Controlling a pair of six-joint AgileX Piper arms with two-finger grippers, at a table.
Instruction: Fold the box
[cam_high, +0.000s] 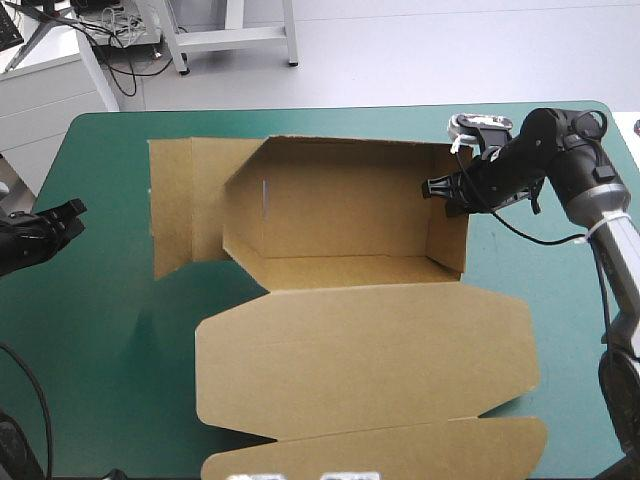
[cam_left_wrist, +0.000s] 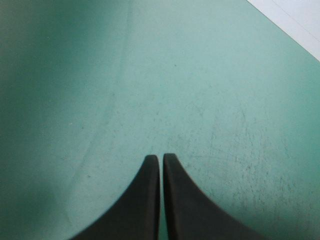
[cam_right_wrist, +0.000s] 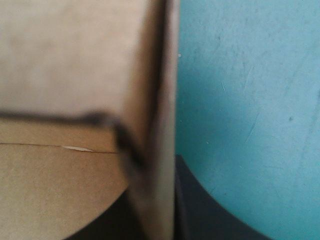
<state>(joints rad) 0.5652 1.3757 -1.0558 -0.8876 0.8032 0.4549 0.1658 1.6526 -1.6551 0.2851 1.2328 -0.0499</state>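
Left pincer (cam_left_wrist: 161, 158) closed, tips together over bare teal-green cover (cam_left_wrist: 150, 75) by the desk's left edge. Box (cam_high: 350, 290) mid-desk: lid (cam_high: 365, 360) flat toward near edge, tray (cam_high: 340, 215) beyond it open, walls up, only bare floor inside. Right pincer (cam_high: 430, 187) clamped on tray's right wall (cam_high: 447, 240).

We see what looks like a robotics lab: a robot arm (cam_high: 585, 185) reaches over a table (cam_high: 110, 330) with a teal-green cover, and beyond its far edge lies a pale bare floor (cam_high: 450, 50) with a white metal stand (cam_high: 290, 35) and loose black cables (cam_high: 125, 75).
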